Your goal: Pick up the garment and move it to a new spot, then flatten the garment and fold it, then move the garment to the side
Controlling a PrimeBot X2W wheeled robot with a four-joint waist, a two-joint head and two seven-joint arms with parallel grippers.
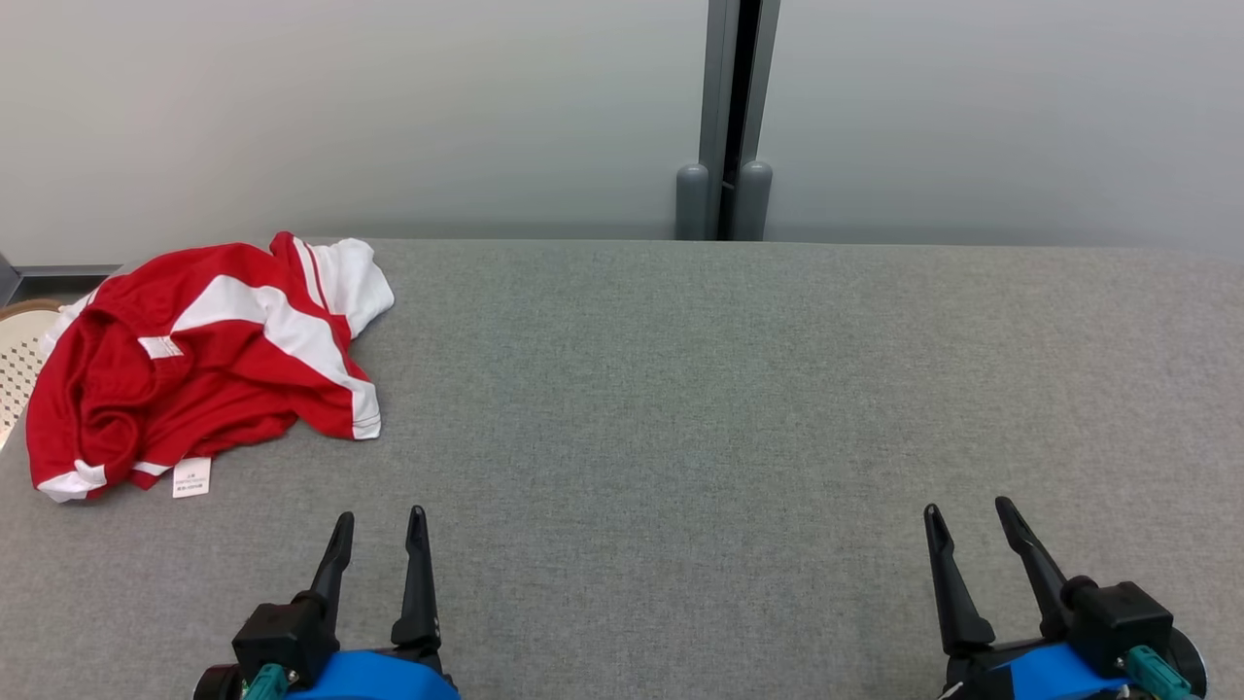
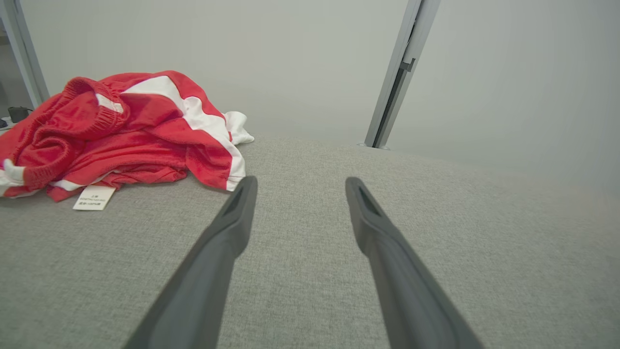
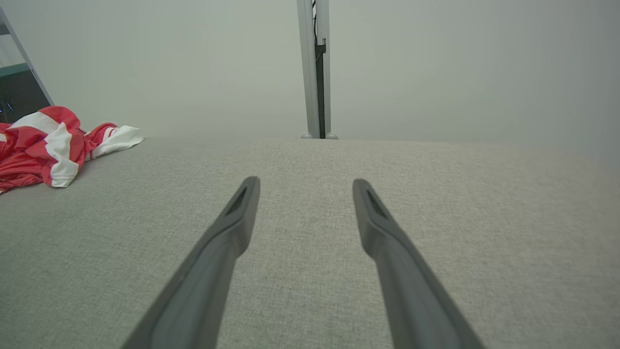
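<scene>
Over the table's (image 1: 680,389) far left corner, in the head view, the garment (image 1: 194,360) lies crumpled. The left gripper (image 1: 379,520) hangs over the table's near left edge and the right gripper (image 1: 967,510) over its near right, both spread wide and empty. From the left wrist, a white label (image 2: 94,198) lies flat on the table. From the right wrist, bare table stretches ahead. I'd send the left arm in first, pinching a thick red fold, not the label.

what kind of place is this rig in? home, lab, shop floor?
Likely a lab or office test bay, not a home: a grey fabric-covered table, plain pale partition panels joined by a metal post behind it, and one crumpled red-and-white garment on the table.
</scene>
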